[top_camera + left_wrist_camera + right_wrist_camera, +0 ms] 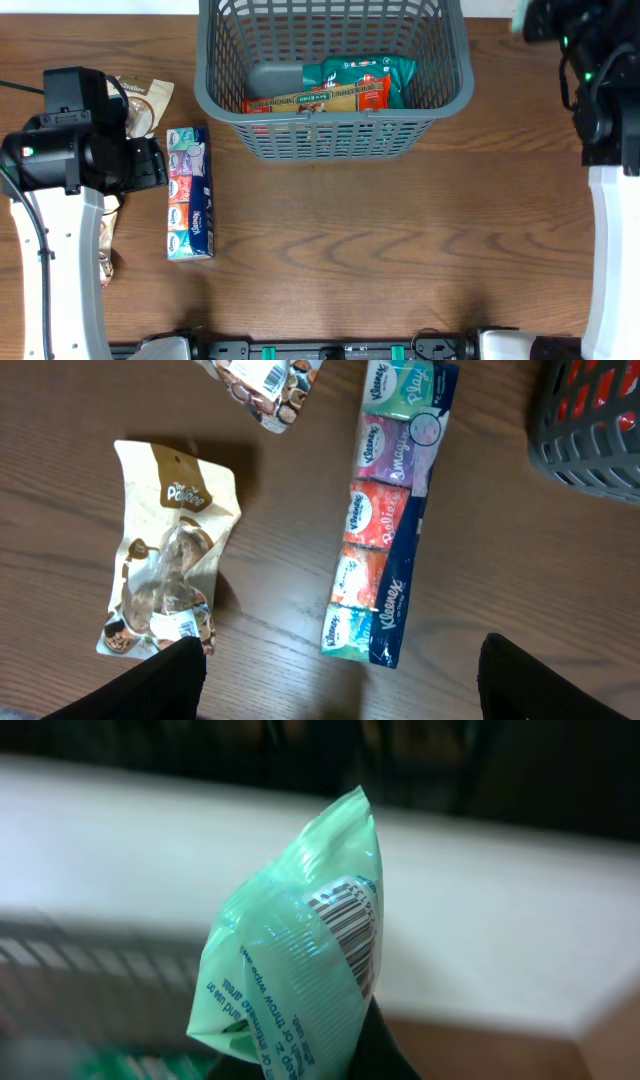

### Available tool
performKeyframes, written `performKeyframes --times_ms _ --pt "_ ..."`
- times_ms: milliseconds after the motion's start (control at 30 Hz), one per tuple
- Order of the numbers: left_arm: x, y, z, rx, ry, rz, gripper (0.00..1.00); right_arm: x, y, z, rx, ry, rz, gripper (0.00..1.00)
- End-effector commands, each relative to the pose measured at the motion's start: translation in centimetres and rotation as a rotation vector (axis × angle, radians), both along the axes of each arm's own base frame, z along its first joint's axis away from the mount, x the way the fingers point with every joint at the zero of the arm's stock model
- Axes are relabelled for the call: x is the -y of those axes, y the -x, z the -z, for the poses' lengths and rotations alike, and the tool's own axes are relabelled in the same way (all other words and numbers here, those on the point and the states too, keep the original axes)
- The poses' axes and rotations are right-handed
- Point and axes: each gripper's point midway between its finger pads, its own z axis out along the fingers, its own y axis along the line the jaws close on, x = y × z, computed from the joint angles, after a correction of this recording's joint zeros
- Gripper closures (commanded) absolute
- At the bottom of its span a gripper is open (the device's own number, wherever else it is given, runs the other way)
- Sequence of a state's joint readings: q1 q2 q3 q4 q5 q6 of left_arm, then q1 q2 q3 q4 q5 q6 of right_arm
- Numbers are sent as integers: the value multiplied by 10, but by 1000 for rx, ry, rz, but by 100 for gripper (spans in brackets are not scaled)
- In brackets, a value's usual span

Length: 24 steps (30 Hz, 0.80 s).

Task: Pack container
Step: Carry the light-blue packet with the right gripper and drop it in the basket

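Left pincer (355,685) released near tissue pack (385,520); right pincer (345,1060) clenched on green packet (290,960)

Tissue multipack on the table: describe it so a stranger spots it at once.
Start at the dark grey slotted plastic basket. Left of it lies a long plastic-wrapped row of pocket tissue packs. Unlike the beige snack pouch beside it, it is multicoloured with a navy edge.

Overhead looks down; closer left wrist shares container (330,140) (590,445) and tissue pack (189,195) (385,520).
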<state>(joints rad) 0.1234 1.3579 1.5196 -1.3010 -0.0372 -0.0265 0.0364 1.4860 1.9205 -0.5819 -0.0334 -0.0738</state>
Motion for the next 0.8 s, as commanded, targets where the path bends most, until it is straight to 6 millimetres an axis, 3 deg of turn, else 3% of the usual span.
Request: performKeyframes --times_ms 0,133,467,600,767 --pt "-4 1 -1 -1 -12 -18 23 -34 8 -28 76 -95 -76 99" --pt "-4 1 -1 -1 -12 -18 23 -82 0 -20 61 -115 -192 99" --pt "-4 1 -1 -1 -12 -18 23 -201 -52 95 -195 -81 -422 99" --pt "-4 1 -1 -1 -12 -18 23 -224 -69 144 -300 -62 -447 99" --pt "-4 1 -1 -1 -12 -18 23 -227 -74 205 -456 11 -449 99"
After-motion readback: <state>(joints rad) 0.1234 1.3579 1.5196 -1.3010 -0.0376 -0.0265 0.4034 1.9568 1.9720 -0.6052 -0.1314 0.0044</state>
